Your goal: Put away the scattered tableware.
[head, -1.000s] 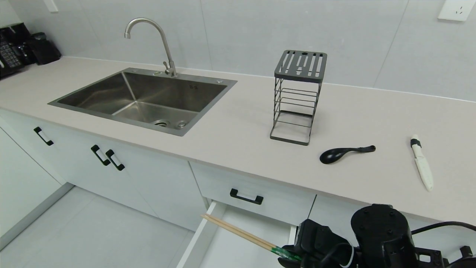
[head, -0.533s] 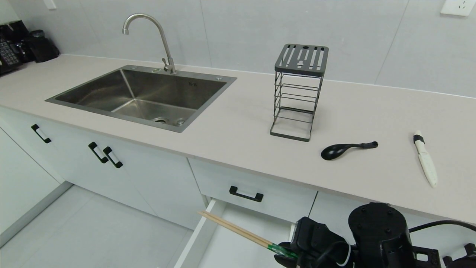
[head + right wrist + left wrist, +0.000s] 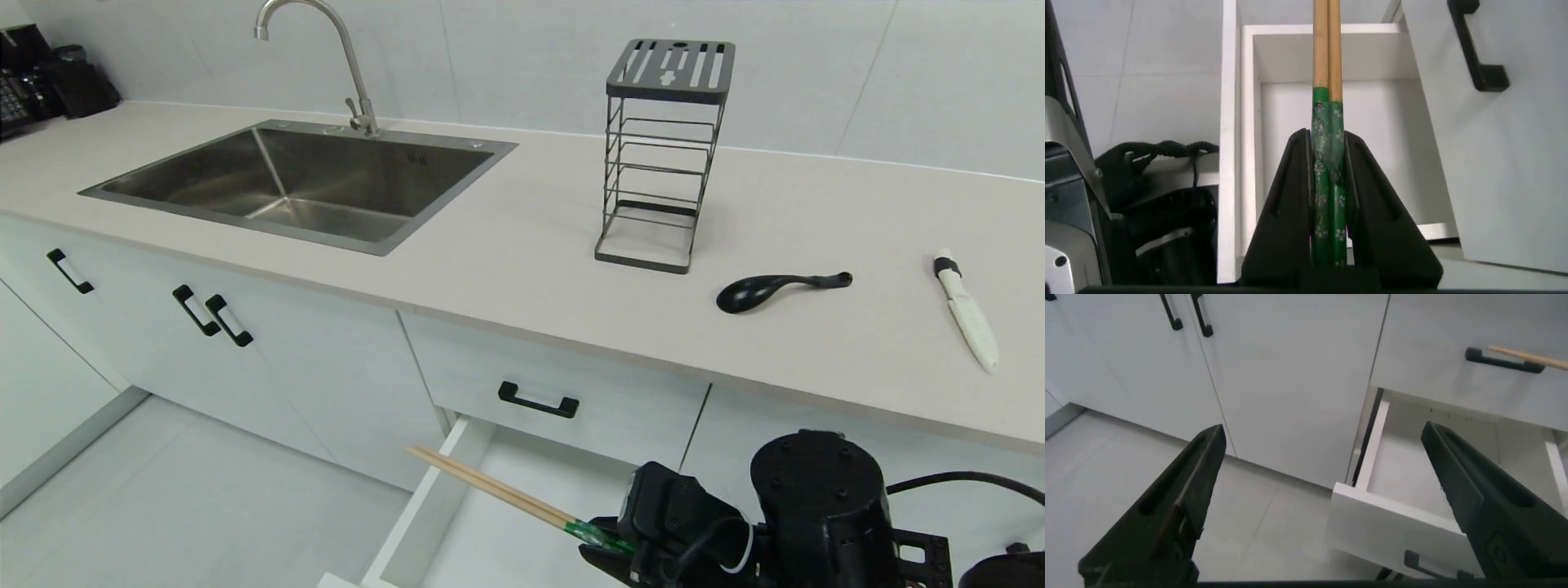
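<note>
A pair of wooden chopsticks [image 3: 490,490] with green ends is held in my right gripper [image 3: 608,547], which is shut on the green part. They stick out over the open white drawer [image 3: 424,514] below the counter. In the right wrist view the chopsticks [image 3: 1327,49] run from the shut gripper [image 3: 1328,208] over the drawer's inside [image 3: 1290,106]. A black spoon [image 3: 775,287] and a white knife [image 3: 967,312] lie on the counter at the right. My left gripper [image 3: 1323,506] hangs open in front of the cabinets, beside the drawer [image 3: 1388,506], holding nothing.
A dark wire rack [image 3: 661,155] stands on the counter behind the spoon. A steel sink [image 3: 302,175] with a tap [image 3: 343,57] is set in at the left. A shut drawer with a black handle [image 3: 539,400] sits above the open one.
The head camera has moved, so the whole picture has shifted upward. The right gripper keeps its hold on the chopsticks, which have edged slightly left over the open drawer.
</note>
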